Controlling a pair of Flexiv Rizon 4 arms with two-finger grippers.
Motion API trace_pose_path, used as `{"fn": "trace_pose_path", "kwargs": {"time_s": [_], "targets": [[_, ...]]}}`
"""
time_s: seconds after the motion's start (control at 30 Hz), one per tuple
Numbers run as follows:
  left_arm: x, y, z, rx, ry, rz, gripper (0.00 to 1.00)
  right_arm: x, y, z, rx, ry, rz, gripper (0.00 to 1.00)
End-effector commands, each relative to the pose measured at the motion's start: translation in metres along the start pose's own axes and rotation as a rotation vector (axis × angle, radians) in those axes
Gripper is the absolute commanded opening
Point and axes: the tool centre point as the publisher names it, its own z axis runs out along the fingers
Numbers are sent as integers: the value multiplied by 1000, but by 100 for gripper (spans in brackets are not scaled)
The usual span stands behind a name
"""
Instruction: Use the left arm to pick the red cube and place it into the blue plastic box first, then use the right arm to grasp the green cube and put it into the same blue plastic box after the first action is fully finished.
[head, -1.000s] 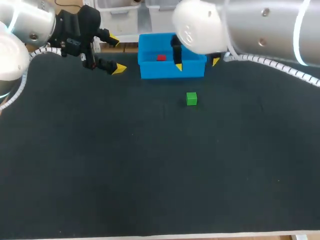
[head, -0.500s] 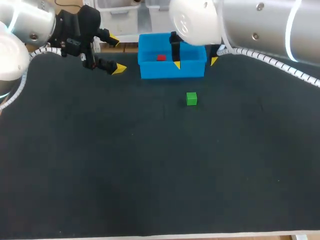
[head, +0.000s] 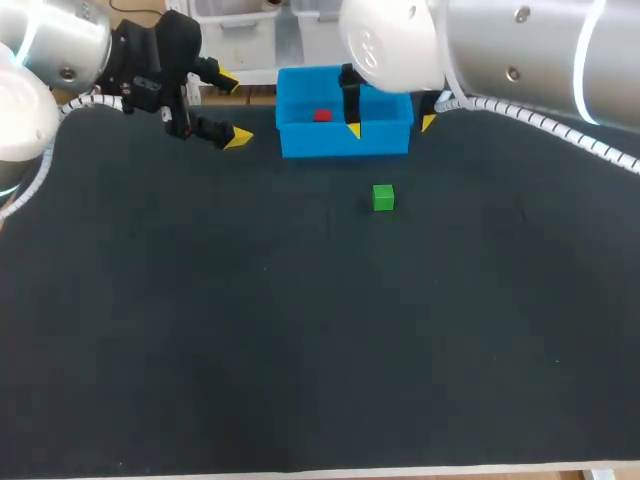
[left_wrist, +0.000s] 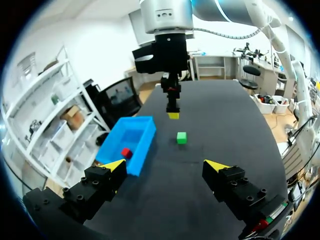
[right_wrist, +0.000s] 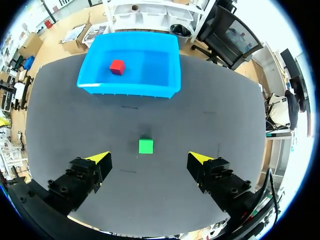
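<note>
The red cube (head: 322, 115) lies inside the blue plastic box (head: 310, 142) at the table's far edge. On the black mat in front of the box sits the green cube (head: 383, 197), untouched. My right gripper (head: 392, 126) hangs open high above the box's front right part; in its wrist view the green cube (right_wrist: 146, 146) lies below, just ahead of the gap of the right gripper (right_wrist: 149, 157), and the red cube (right_wrist: 117, 66) shows in the box (right_wrist: 127, 90). My left gripper (head: 232, 108) stands open and empty left of the box, aimed across the table (left_wrist: 166, 165).
The black mat (head: 300, 340) covers the whole table, with broad bare space in front of the green cube. My right arm's thick links reach in over the far right corner. In the left wrist view the right arm's finger (left_wrist: 173, 115) hangs beyond the green cube (left_wrist: 182, 137).
My right arm has shifted slightly to the left and back over the box. The left arm, both cubes and the box have not moved.
</note>
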Motion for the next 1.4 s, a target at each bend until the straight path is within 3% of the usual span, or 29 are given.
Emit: {"fn": "trace_pose_path", "kwargs": {"time_s": [0.03,0.33,0.83,1.4], "targets": [[1,1,0,2,-4,3,100,3,-1,0,-1,-7,2,100],[1,1,0,2,-4,3,100,2,2,18,20,10,0,100],[1,1,0,2,-4,3,100,3,1,48,-26,35,2,100],[1,1,0,2,-4,3,100,14,5,92,-31,111,77,100]]}}
